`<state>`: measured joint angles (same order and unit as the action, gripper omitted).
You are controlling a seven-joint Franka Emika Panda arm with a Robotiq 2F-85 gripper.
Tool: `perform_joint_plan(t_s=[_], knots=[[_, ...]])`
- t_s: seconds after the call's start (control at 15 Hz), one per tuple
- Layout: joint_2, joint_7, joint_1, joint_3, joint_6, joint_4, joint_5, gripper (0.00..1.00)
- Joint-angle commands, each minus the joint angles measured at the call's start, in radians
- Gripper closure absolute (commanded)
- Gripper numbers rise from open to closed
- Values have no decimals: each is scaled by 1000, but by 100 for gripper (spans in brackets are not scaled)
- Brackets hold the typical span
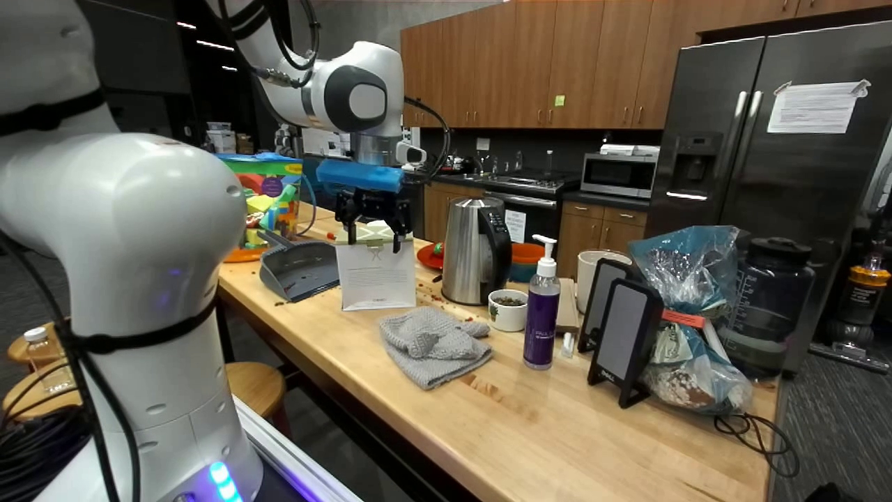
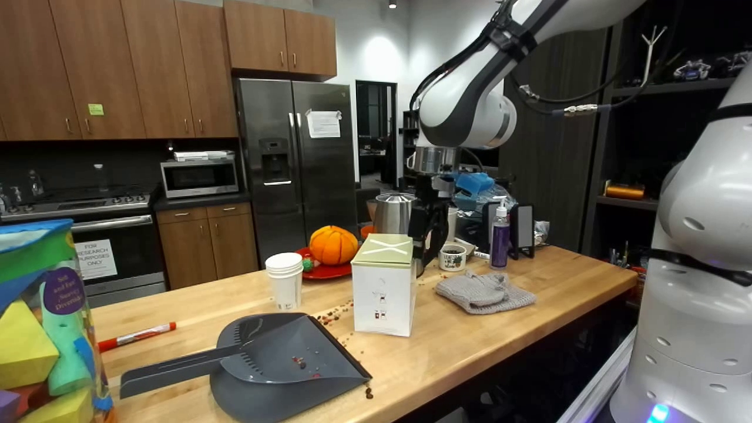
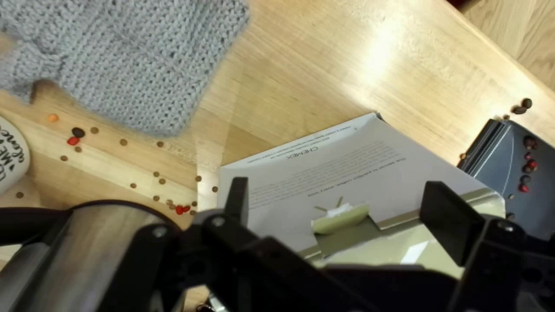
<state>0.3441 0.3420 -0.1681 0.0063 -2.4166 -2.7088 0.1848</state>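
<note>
One upright CHEMEX box is recorded just below and beside the gripper, whose fingers are spread wide with nothing seen gripped; contact cannot be confirmed. Positioning at the box is judged to be the step in hand; alignment with its top edge is called for before any closing, with clearance from the nearby steel kettle.
</note>
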Motion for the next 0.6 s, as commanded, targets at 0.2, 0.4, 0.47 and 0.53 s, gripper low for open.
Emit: perform_joint_plan(t_s=[0.2, 0.4, 0.47, 0.53], knots=[[188, -208, 8, 113, 94, -57, -171, 0], [234, -248, -19, 152, 158, -52, -199, 0], [240, -255, -26, 165, 159, -50, -206, 0], [243, -256, -36, 177, 159, -49, -212, 0]])
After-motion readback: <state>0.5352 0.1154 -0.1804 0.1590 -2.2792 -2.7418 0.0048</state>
